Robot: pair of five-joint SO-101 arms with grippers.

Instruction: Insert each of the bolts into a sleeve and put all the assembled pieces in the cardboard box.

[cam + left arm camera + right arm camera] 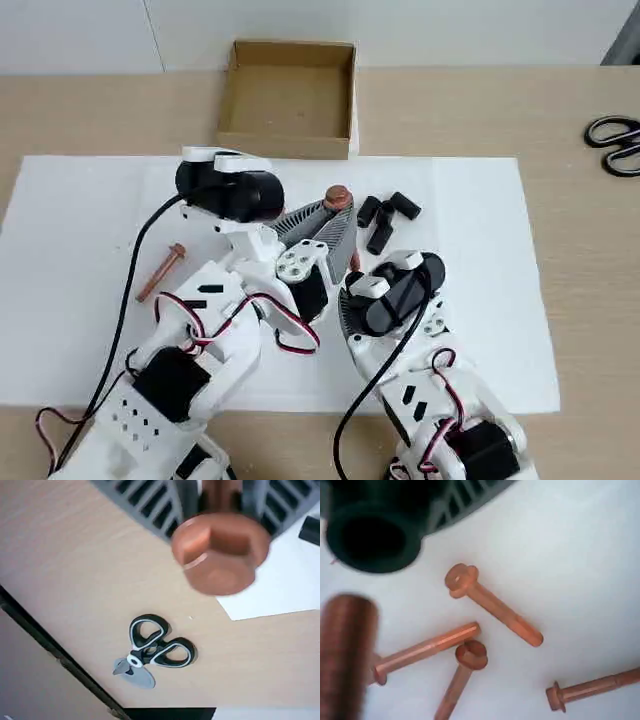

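Open brown cardboard box stands far centre. Left gripper clamps a copper hex-head bolt. Right gripper grips a black cylindrical sleeve. Loose black sleeves lie just right of the bolt.

Each bolt you see looks like dull, smooth copper-toned metal, one shank finely threaded. The sleeve is matt black plastic. The box is plain brown cardboard, the sheet smooth white paper, the tabletop pale matt wood grain. Your scissors have glossy black handles and metal blades.
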